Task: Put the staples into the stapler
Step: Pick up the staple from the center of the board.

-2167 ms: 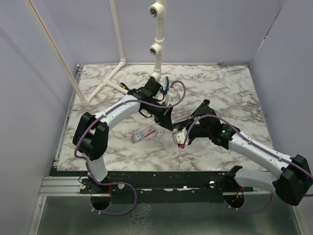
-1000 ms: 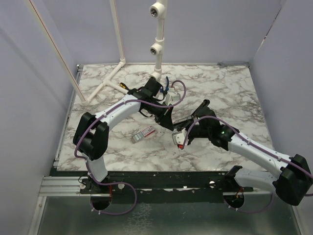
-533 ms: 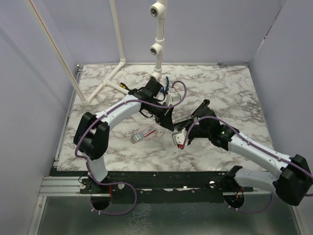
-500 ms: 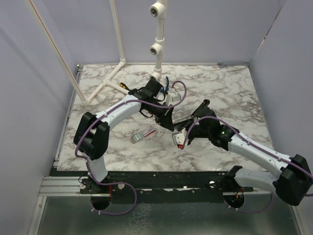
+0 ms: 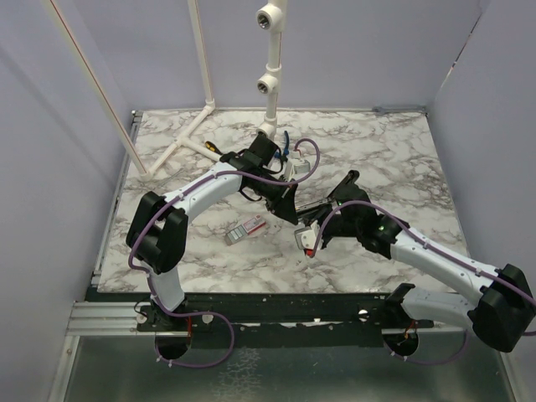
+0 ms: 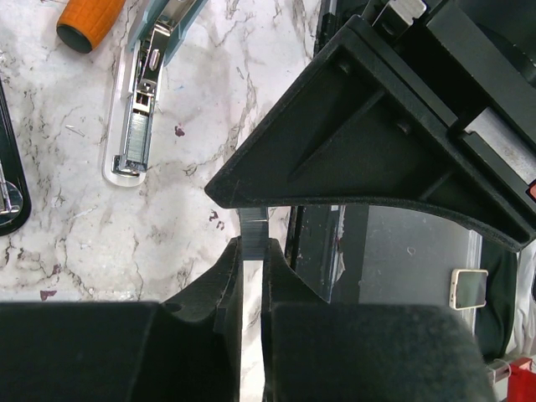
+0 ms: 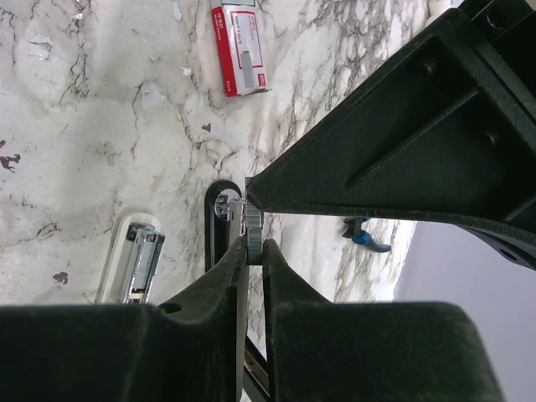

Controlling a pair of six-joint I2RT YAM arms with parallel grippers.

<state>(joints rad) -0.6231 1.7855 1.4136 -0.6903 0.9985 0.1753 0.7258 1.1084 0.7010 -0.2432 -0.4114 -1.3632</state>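
Handover looks to be the step in hand — your left gripper (image 6: 251,256) is pinched tight on the thin silvery staple strip (image 6: 252,223). Your right gripper (image 7: 254,248) has its fingertips pressed onto what seems the same strip, the two pincers nose to nose above the table (image 7: 92,126). Make sure one grip is firm before you loosen the other, and hold the strip straight; it will likely snap if twisted. The stapler (image 7: 211,230) lies on the marble, showing just past the right fingertips — its open channel holds a silvery staple strip. The staple box (image 7: 239,48), well apart from it, lies open with grey strips showing inside
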